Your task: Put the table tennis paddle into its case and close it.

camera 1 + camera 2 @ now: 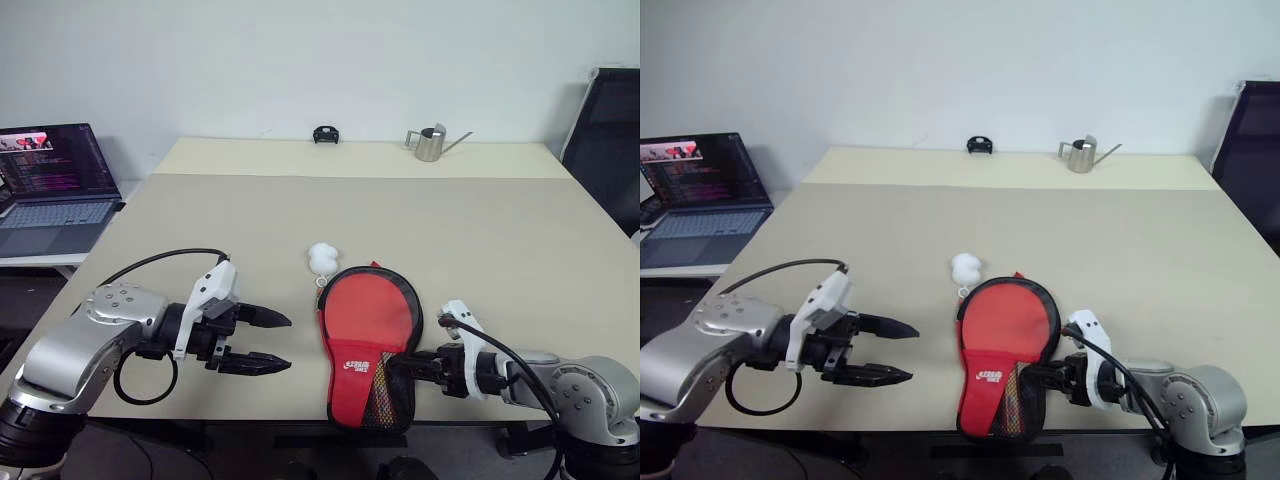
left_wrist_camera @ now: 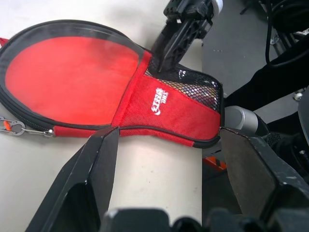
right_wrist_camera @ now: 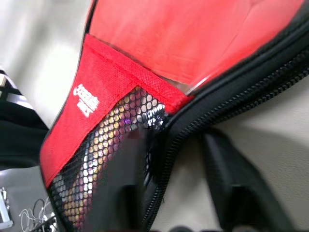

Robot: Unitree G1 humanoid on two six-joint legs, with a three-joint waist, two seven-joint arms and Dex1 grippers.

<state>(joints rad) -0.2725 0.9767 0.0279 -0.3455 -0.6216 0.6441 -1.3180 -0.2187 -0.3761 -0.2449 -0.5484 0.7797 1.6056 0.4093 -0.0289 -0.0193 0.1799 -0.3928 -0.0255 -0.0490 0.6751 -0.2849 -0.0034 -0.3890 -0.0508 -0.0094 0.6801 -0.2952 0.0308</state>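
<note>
Red-faced case [image 1: 365, 340] lies flat at table's near edge — paddle [image 2: 72, 77] inside.

One case [image 1: 368, 345], one paddle [image 1: 368, 312] inside it, one white pull charm [image 1: 322, 257], one watering can [image 1: 432, 143], one small black object [image 1: 325, 134], one laptop [image 1: 55, 187], two claws: left [image 1: 265, 342], right [image 1: 398, 368].

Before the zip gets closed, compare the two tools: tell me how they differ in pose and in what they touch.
The left tool hangs off to the side of the case, touching nothing; the right tool sits at the case's narrow mesh end, a finger against its zip edge. The left tool's fingers are spread wide; the right tool's opening is hard to read. Both have black fingers and point toward the case.
</note>
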